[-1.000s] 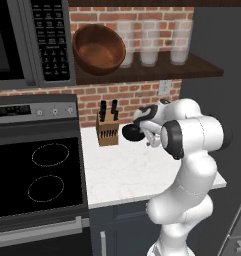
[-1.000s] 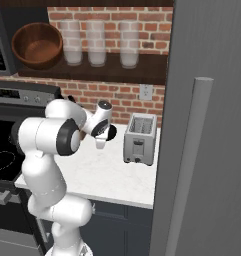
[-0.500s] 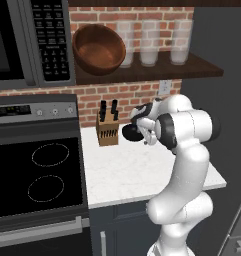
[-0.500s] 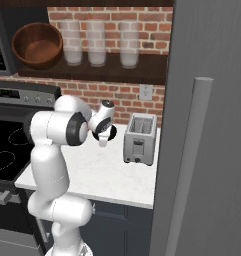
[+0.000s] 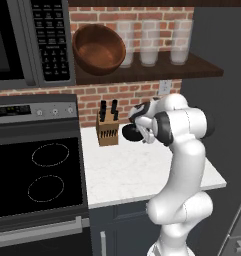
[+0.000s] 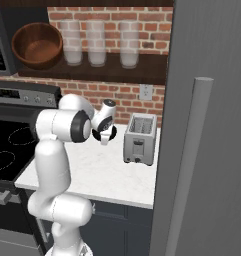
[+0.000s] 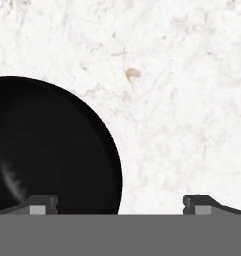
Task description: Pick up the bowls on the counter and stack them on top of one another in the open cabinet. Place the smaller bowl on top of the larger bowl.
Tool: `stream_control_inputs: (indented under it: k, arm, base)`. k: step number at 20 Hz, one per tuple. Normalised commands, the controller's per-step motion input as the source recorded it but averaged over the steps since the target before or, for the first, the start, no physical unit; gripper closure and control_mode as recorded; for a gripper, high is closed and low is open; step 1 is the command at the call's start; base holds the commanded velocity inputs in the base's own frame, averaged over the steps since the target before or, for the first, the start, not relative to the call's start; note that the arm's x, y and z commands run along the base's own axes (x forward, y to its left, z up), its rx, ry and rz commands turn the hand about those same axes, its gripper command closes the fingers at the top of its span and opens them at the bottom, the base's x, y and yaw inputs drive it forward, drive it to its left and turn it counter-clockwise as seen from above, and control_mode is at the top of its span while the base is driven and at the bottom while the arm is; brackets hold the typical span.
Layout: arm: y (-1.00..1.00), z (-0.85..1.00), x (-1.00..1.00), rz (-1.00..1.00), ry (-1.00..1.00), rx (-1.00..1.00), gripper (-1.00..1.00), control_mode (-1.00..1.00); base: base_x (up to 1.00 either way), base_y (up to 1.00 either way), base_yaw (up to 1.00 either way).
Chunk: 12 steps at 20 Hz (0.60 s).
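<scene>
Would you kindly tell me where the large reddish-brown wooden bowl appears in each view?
Left base view: large reddish-brown wooden bowl upper centre-left, on the dark wooden shelf beside the black microwave.
Right base view: top left, same shelf.
Hand view: not there.
Shared landmark: red brick wall.

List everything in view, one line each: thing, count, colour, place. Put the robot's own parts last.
larger bowl: one, reddish-brown, tilted on the open cabinet shelf.
smaller bowl: one, glossy black, on the counter below the gripper.
jars: three, frosted white, on the shelf beside the brown bowl.
knife block: one, tan with black handles, counter by the brick wall.
toaster: one, silver, on the counter.
microwave: one, black, above the stove.
stove: one, black.
outlet: one, white, on the brick wall.
arm: one, white.
gripper: one, open, over the black bowl's rim.
</scene>
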Motion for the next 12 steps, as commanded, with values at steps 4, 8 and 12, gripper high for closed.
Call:
stream_control_inputs:
  k: [4, 8, 12]
  arm:
    - [0.0, -0.2, 0.24, 0.0, 0.0, 0.0, -1.0, -1.0]
    - [0.0, -0.26, 0.28, 0.0, 0.0, 0.0, -1.0, -1.0]
    - [0.0, -0.2, 0.28, 0.0, 0.0, 0.0, -1.0, -1.0]
  base:
    - [0.0, 0.0, 0.0]
    - [0.0, 0.0, 0.0]
    - [0.0, 0.0, 0.0]
